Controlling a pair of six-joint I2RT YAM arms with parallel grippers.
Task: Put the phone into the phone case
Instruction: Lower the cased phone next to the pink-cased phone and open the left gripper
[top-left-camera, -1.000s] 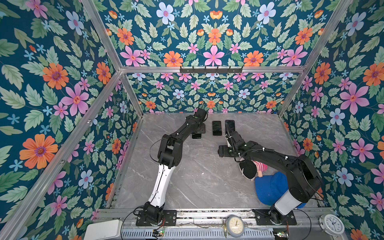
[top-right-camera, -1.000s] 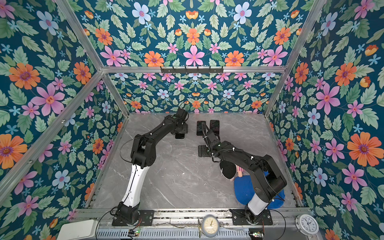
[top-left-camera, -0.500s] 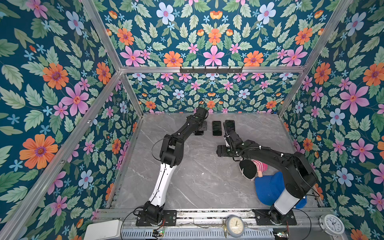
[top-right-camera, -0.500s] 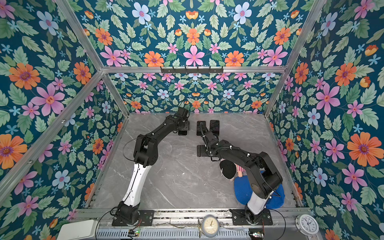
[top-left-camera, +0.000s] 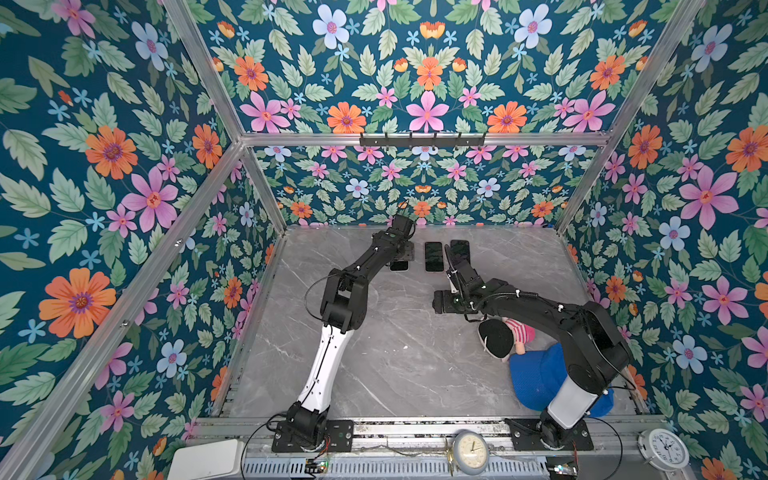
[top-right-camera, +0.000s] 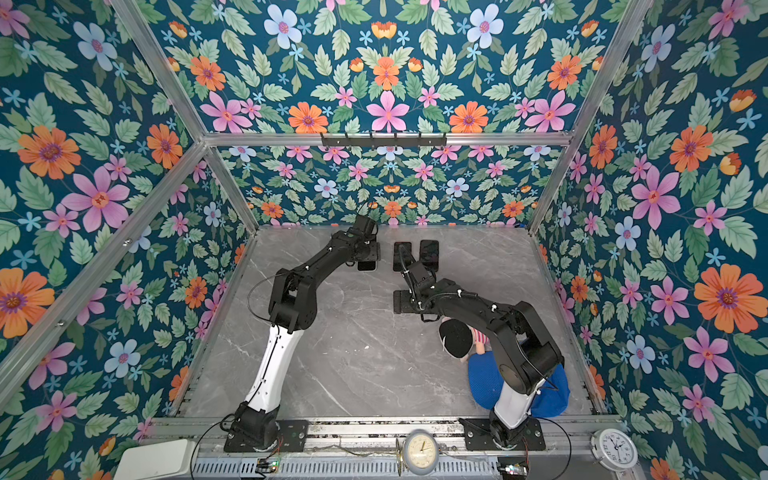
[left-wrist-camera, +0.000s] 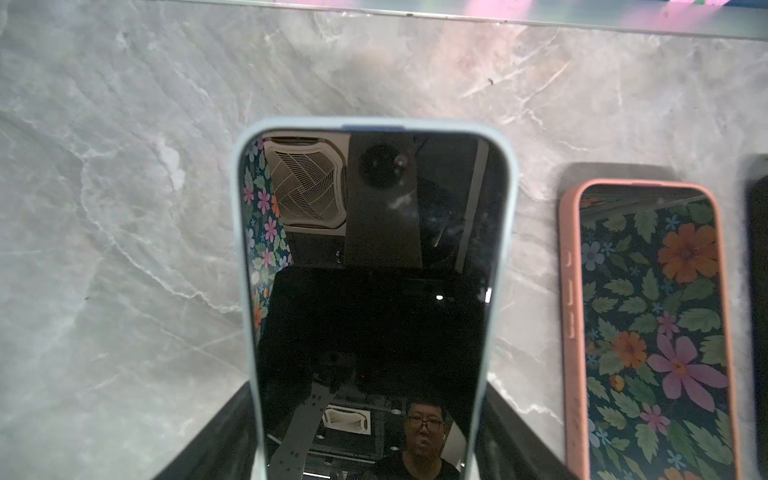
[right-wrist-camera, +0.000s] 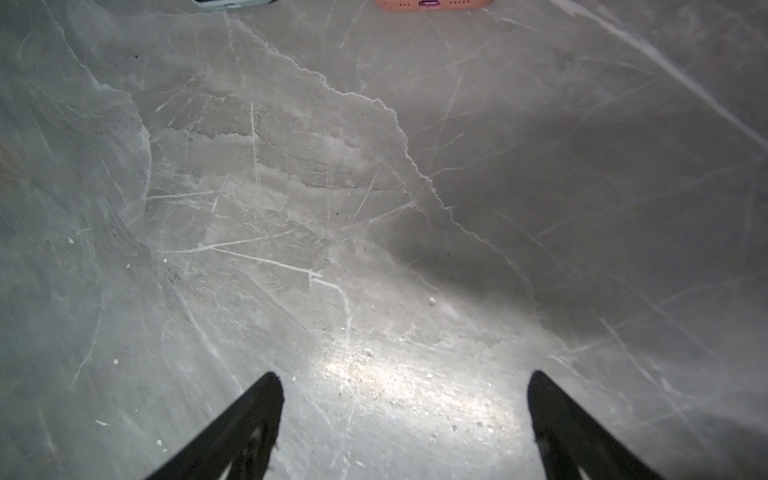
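Note:
A phone (left-wrist-camera: 370, 291) in a pale blue phone case (left-wrist-camera: 243, 249) lies lengthwise between my left gripper's fingers (left-wrist-camera: 232, 419), which press on the case's two long sides. In both top views the left gripper (top-left-camera: 401, 253) (top-right-camera: 365, 253) sits near the back wall, and only the phone's near end (top-left-camera: 400, 264) shows below it. My right gripper (right-wrist-camera: 405, 382) (top-left-camera: 438, 301) is open over bare marble with nothing between its fingers. The blue case's end (right-wrist-camera: 232, 3) shows at the edge of the right wrist view.
A pink-cased phone (left-wrist-camera: 648, 332) (top-left-camera: 433, 256) lies beside the blue one, and a dark phone (top-left-camera: 460, 251) lies right of it. A doll with a black hat (top-left-camera: 496, 338) and a blue cap (top-left-camera: 536, 378) lie under the right arm. Two clocks (top-left-camera: 470, 453) (top-left-camera: 660, 449) stand at the front rail.
The left gripper and the blue-cased phone have shifted slightly toward the back wall. The right gripper has moved slightly left and back, still open.

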